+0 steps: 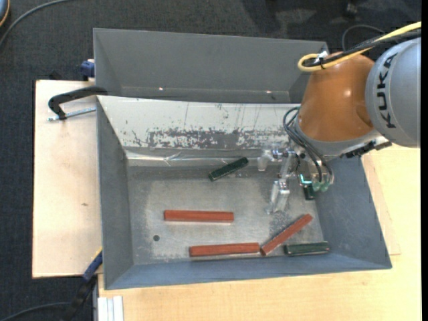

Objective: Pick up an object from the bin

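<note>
while my claw (pixel 279 196) hangs low at the right of the grey metal bin (pixel 114 199), i cannot tell if it is clenched or released; nearest item: slanted reddish-brown flat bar (pixel 287 233), just beneath, upper end seemingly free for gripping.

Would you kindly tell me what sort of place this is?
Probably a robotics lab's bin-picking test cell: a grey KUKA-marked arm reaches into a grey metal bin holding flat reddish-brown sticks, set over dark carpet.
</note>
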You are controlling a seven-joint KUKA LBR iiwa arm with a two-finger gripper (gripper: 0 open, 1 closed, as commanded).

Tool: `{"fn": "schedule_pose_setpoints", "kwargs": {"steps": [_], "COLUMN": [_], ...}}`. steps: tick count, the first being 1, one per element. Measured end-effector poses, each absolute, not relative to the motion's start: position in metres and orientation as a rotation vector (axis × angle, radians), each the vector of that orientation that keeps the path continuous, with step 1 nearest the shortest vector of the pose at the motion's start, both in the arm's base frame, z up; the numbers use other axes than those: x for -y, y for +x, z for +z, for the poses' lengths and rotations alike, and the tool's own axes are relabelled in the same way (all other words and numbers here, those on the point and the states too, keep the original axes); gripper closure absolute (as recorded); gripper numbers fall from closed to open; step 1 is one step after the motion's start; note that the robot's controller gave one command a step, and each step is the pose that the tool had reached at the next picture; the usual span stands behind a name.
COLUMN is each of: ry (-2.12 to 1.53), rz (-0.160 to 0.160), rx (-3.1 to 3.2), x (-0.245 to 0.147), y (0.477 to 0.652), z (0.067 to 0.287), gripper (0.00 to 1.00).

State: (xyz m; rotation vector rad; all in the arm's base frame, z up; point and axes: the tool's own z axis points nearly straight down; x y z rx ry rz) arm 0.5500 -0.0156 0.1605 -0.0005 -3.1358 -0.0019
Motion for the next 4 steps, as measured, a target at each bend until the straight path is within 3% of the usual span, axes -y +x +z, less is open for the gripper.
{"fn": "schedule_pose_setpoints", "kwargs": {"steps": [1,2,3,4], "ry": [0.223,0.560,0.557,0.639], "rz": [-0.005,-0.003,-0.002,-0.003], "rx": [3.132,3.094,3.093,3.090], "x": [-0.070,-0.117,-0.116,-0.130], "y": [0.561,0.502,0.502,0.507], "z": [0.073,0.071,0.071,0.193], "gripper": [0.00,0.00,1.00,1.00]}}
